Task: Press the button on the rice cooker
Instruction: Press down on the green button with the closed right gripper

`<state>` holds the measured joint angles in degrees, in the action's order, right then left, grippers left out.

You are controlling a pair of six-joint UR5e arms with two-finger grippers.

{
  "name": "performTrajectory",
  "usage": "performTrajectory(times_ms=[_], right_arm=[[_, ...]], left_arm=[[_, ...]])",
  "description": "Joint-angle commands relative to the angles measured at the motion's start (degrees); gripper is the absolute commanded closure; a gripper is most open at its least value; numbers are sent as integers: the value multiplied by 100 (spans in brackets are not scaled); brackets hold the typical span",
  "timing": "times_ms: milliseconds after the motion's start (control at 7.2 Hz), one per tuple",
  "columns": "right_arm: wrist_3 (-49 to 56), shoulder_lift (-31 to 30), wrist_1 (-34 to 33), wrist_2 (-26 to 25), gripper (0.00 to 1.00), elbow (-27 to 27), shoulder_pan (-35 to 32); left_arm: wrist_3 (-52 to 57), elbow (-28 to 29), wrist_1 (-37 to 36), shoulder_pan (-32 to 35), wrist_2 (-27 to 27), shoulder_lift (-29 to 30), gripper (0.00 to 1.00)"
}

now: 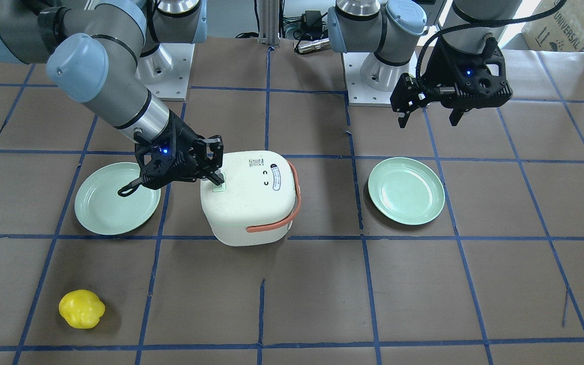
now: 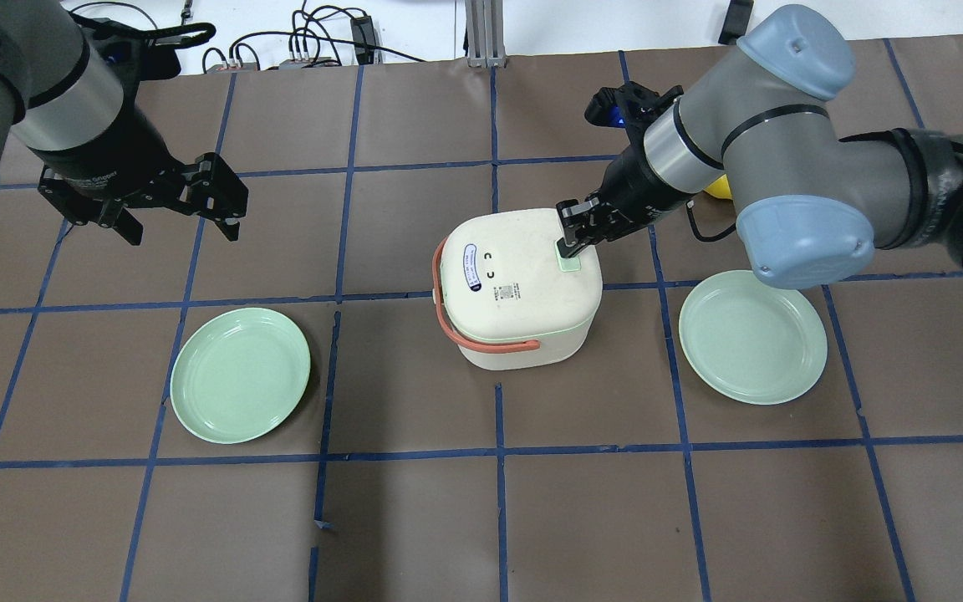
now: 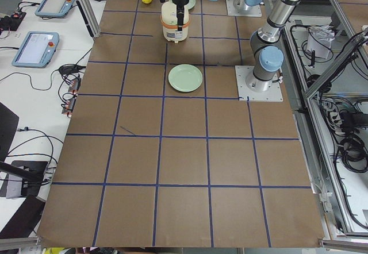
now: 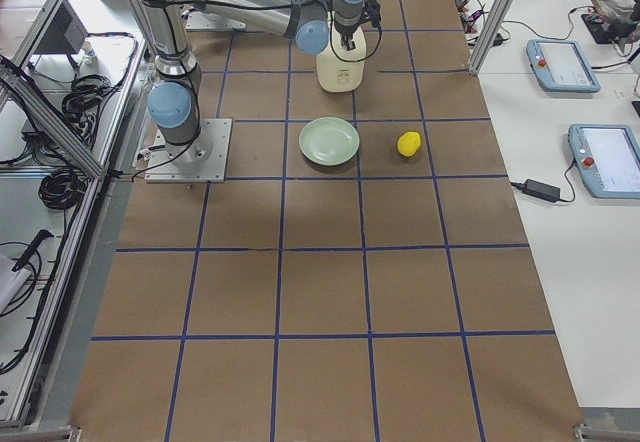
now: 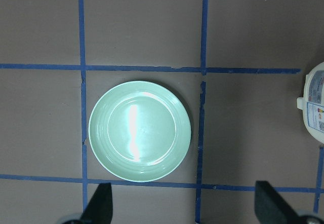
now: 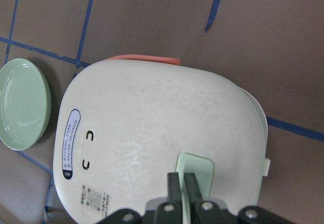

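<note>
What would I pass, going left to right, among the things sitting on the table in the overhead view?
green plate → white rice cooker → second green plate

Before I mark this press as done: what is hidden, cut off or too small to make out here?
Button: right wrist view, the shut right gripper covers its near edge; pressed in or only touched, cannot tell.
Lid label: print too small in every view.
Yellow object: overhead view, mostly hidden behind the right arm.
Left gripper: left wrist view, only fingertips show, rest cut by the bottom edge.
</note>
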<state>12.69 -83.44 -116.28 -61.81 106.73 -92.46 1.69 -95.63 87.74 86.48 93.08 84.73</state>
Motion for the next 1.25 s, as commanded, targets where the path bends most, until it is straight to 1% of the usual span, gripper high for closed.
performTrajectory(times_ms=[0,694,972,1111], right_arm=[[23,47,-79,2,84,23,0],[58,117,-193,11,84,23,0],[111,126,-246,90,84,23,0],[94,117,-238,90,83,-20,0]], left_arm=[[-2,0,6,0,0,0,0],[-2,0,-3,0,0,0,0],[-2,0,6,0,0,0,0],[-2,0,6,0,0,0,0]])
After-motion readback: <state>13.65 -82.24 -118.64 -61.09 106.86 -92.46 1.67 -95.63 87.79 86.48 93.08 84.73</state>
